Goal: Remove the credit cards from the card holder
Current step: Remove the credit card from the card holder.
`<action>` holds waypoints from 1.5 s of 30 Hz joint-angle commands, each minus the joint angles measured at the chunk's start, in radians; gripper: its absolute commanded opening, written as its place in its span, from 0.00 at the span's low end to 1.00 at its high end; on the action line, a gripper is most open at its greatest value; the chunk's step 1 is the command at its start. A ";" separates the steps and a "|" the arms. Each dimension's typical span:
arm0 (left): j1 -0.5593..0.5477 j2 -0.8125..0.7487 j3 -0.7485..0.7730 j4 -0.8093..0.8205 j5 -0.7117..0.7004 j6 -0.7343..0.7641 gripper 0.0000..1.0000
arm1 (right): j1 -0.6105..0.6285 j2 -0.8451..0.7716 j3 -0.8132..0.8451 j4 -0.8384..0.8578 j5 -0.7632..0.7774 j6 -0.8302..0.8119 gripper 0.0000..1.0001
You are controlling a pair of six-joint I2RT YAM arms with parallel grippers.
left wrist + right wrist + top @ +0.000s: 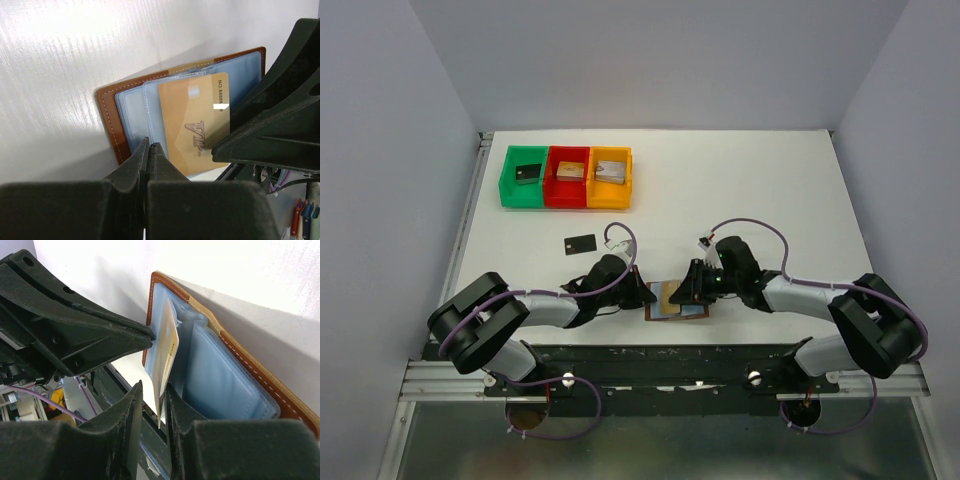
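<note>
Well, progress: one black card (580, 243) lies out on the table (770, 180), beyond the card holder (677, 300) on my left arm's side; I judge the rest are not out yet
Card holder: open flat, pockets up, between both grippers
Left gripper (149, 150): fingers closed tip down on the holder's brown edge
Right gripper (153, 390): jaws part way apart, straddling the gold card (195, 125), no pinch that I can see
Gold card: partly out of its pale blue pocket, tilted up
Edges: the table's near edge runs just beside the holder
Room: bare table beyond the holder; coloured bins (567, 176) well away
</note>
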 commanded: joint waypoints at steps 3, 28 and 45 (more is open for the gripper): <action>-0.004 0.021 -0.041 -0.106 -0.042 0.014 0.00 | -0.009 -0.042 0.017 -0.026 0.019 -0.022 0.31; -0.003 0.014 -0.061 -0.090 -0.053 0.003 0.00 | -0.034 -0.100 -0.004 -0.081 0.065 -0.037 0.22; 0.000 0.008 -0.061 -0.089 -0.054 0.009 0.00 | -0.061 -0.172 0.011 -0.210 0.125 -0.062 0.00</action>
